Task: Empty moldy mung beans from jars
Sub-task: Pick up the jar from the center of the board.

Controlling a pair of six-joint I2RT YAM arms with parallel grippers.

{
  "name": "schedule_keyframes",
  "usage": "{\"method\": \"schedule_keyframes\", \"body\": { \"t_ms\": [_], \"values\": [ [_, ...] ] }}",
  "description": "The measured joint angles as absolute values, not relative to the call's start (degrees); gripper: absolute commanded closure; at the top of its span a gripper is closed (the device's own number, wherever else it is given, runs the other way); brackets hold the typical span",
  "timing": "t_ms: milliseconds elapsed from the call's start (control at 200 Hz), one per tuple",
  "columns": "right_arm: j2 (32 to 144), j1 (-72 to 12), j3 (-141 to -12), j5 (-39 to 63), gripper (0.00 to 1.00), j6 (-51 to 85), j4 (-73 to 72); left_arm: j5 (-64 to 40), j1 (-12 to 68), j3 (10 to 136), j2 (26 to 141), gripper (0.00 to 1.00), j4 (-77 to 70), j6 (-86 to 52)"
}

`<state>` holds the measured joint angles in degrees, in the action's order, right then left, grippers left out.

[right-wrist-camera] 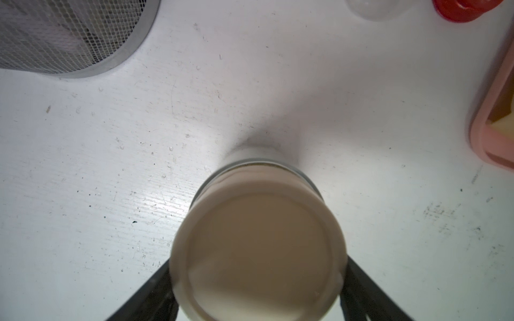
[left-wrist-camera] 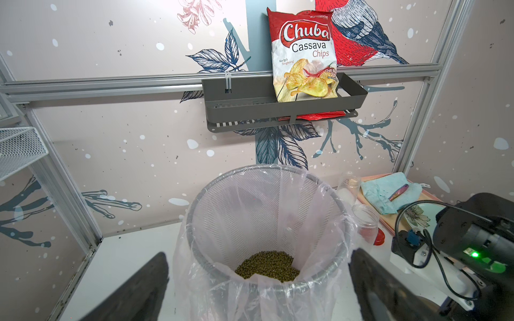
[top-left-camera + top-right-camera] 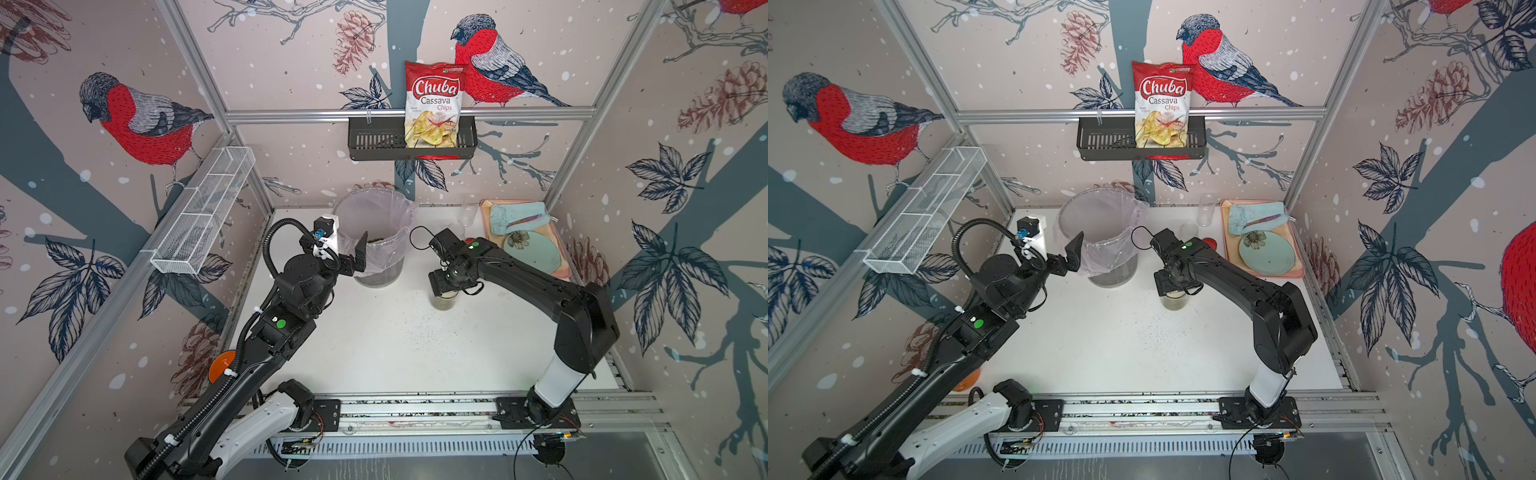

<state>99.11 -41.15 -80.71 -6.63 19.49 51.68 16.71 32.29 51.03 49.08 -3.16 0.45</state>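
White tabletop with lined bin. Right gripper's fingers surround the beige lid of 1 upright jar of mung beans, standing near the bin. Left gripper gapes wide at the bin's rim. Step: uncapping. Next, probably: twist lid off, jar body steadied.

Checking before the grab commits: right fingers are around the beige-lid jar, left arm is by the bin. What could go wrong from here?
1. On the right gripper, the fingers flank only the beige lid, not the jar body. The left gripper is open over at the mesh bin, so a twist may spin or tip the whole jar.
2. The bin's loose liner drapes close to the left fingers and could snag.
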Motion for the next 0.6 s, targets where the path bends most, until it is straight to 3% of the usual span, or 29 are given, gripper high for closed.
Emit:
{"method": "schedule_keyframes", "body": {
  "t_ms": [395, 600],
  "values": [
    [100.4, -41.5, -79.4, -8.1, 0.00, 19.6, 51.4, 16.9, 32.3, 50.8, 48.6, 0.01, -3.2, 0.5],
    [99.6, -41.5, -80.4, -7.3, 0.00, 19.6, 51.7, 17.9, 32.3, 50.8, 48.5, 0.01, -3.2, 1.4]
  ]
}}
